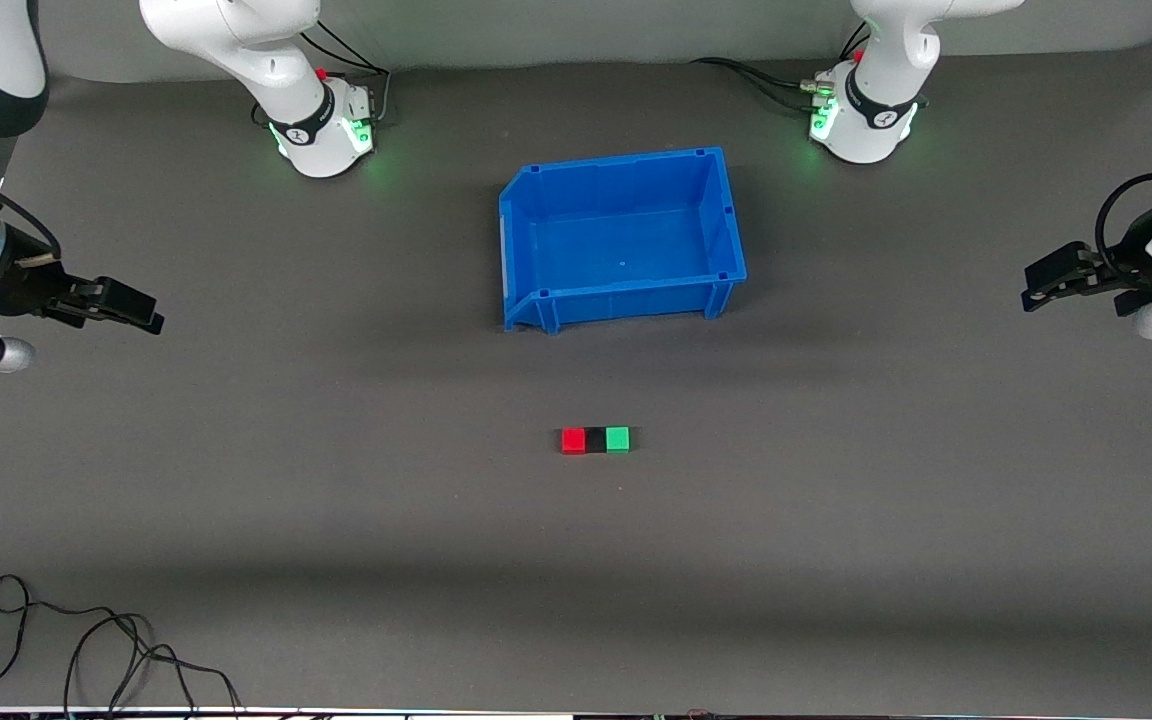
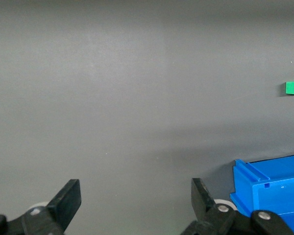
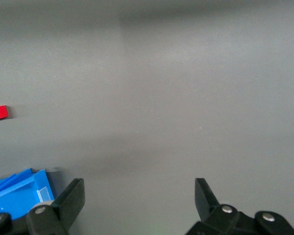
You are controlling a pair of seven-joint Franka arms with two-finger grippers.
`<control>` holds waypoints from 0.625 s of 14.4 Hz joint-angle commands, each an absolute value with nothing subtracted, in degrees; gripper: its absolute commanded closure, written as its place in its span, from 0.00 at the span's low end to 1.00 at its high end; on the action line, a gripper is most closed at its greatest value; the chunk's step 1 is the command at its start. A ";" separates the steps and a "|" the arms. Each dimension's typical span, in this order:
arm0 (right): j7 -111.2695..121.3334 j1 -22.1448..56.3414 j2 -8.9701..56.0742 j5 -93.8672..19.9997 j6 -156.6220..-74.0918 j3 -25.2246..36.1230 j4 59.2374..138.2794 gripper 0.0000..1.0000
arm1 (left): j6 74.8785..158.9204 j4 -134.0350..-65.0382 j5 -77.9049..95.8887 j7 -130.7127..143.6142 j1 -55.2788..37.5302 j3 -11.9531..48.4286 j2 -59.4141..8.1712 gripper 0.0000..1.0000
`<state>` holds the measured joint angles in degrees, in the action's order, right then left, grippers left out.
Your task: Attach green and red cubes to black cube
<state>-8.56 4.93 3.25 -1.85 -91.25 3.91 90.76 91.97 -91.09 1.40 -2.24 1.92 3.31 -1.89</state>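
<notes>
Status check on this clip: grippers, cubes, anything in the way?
Left gripper and right gripper open, parked at table ends. Red cube, black cube, green cube joined in a row. Blue bin apart; no obstruction.

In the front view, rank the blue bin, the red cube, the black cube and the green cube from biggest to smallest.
1. Blue bin, by far the largest.
2. Red cube, black cube and green cube: they look alike in size, touching in one row, so no ranking among them.

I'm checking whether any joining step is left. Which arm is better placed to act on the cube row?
Neither clearly. Red cube, black cube and green cube already sit joined. Left gripper and right gripper wait open at the table's ends; left is green's side.
</notes>
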 commanded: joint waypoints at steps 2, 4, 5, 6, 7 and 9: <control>-7.38 1.76 1.14 -2.29 -92.11 0.00 93.16 0.01 | 91.67 -90.97 0.62 -2.37 2.20 3.78 -1.76 0.00; -7.38 1.58 1.06 -2.29 -92.11 -0.09 93.16 0.01 | 91.67 -90.97 0.62 -2.29 2.20 3.78 -1.76 0.00; -7.38 1.50 0.97 -2.29 -92.11 -0.17 93.25 0.01 | 91.67 -90.97 0.62 -2.29 2.28 3.78 -1.76 0.00; -7.38 1.41 0.97 -2.29 -92.11 -0.26 93.25 0.01 | 91.67 -90.97 0.70 -2.20 2.20 3.78 -1.76 0.00; -7.38 1.41 0.97 -2.29 -92.11 -0.26 93.25 0.01 | 91.67 -90.97 0.62 -2.20 2.20 3.78 -1.76 0.00; -7.38 1.58 1.05 -2.29 -92.11 -0.26 93.25 0.01 | 91.58 -90.97 0.70 -2.20 2.20 3.78 -1.84 0.00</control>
<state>-8.47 2.49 3.00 -1.86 -91.25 0.56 91.13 91.97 -91.10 1.40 -2.23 1.92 3.31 -1.89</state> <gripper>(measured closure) 0.004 0.000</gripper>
